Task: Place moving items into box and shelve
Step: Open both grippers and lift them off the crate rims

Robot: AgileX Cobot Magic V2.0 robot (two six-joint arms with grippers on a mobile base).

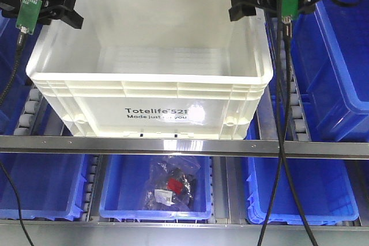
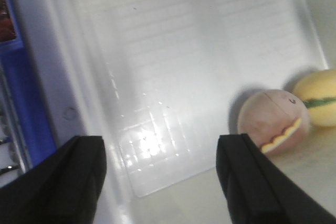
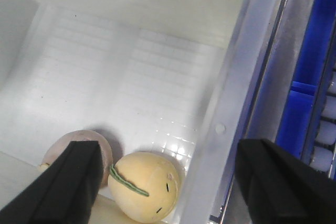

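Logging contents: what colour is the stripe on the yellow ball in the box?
Green, on the yellow ball; clearest in the right wrist view.

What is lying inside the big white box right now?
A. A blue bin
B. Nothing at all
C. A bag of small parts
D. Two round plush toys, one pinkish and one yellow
D: the right wrist view shows the pinkish toy beside the yellow toy on the box floor.

right tool [image 3: 163, 182] open | box [image 3: 231, 103] floor: yellow ball [image 3: 144, 184] touching pink ball [image 3: 79, 142]
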